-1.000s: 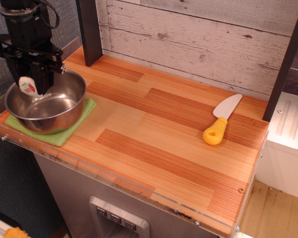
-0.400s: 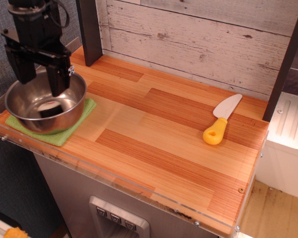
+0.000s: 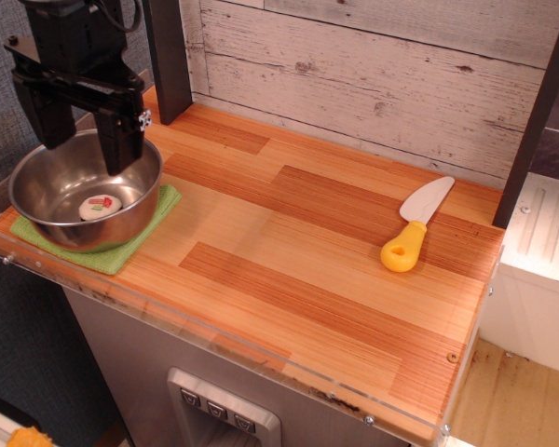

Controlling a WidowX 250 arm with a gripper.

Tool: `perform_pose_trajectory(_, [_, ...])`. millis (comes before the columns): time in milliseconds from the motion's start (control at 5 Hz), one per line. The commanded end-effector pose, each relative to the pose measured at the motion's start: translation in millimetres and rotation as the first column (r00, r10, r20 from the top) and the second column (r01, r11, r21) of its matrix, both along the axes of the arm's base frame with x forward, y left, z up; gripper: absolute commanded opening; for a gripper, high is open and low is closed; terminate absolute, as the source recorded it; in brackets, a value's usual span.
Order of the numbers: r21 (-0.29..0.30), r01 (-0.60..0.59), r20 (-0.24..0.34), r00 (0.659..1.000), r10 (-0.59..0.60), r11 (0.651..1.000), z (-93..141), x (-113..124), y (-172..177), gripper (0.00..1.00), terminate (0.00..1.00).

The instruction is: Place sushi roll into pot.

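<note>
Bright even light, sharp focus, pot [image 3: 37,200] glare

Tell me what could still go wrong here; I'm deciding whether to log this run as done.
Little remains. The sushi roll lies inside the pot, and the open hand hangs just above the rim; a sideways retreat might clip the rim and shift the pot. The pot sits on a green cloth close to the counter's front-left edge, so a nudge could slide it toward the edge.

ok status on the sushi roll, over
Gripper open, empty, above the pot. Sushi roll lying in the pot, white end up. Nothing in the way.
</note>
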State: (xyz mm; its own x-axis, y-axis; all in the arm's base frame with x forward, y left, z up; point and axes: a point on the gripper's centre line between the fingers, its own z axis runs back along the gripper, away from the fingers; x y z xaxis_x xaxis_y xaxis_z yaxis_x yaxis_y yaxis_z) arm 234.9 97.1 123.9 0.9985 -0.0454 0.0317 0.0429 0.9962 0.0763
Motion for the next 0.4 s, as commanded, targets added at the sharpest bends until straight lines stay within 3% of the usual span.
perform_pose_trajectory(0, [0.019, 0.003, 0.052, 0.999, -0.004, 1.0, 15.8, 2.3, -0.5, 1.0, 0.0])
perform_pose_trajectory(200, [0.019, 0.003, 0.052, 0.999, -0.004, 1.0, 15.8, 2.3, -0.5, 1.0, 1.0])
